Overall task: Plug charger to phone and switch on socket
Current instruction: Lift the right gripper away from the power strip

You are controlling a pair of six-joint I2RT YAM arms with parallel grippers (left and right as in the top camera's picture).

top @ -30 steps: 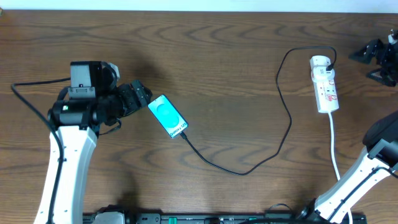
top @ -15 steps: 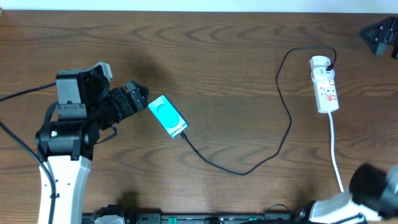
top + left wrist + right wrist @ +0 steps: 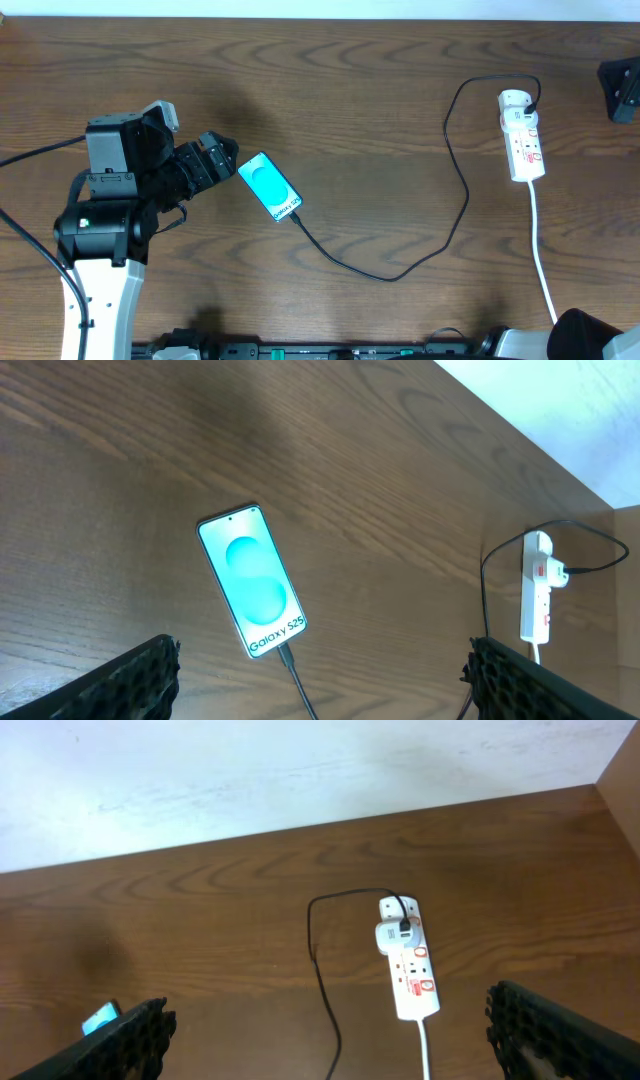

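The phone [image 3: 270, 186] lies face up on the table with its teal screen lit. The thin black charger [image 3: 385, 276] runs from the phone's lower end in a loop to the socket [image 3: 522, 135], a white power strip at the right. In the left wrist view the cable's tip [image 3: 286, 656] sits in the phone [image 3: 250, 580]. My left gripper [image 3: 226, 162] is open just left of the phone, touching nothing. My right gripper [image 3: 325, 1015] is open high above the socket [image 3: 408, 960], holding nothing.
A white cord [image 3: 540, 250] runs from the socket toward the front edge. A dark part of my right arm [image 3: 622, 90] shows at the right edge, and its base [image 3: 590, 335] at the bottom right. A pale wall [image 3: 300, 770] borders the table's far side.
My right arm has swung, its gripper shifting along the right edge and its white link dropping partly out of the overhead view. The left arm drew back slightly. Phone, cable and socket have not moved.
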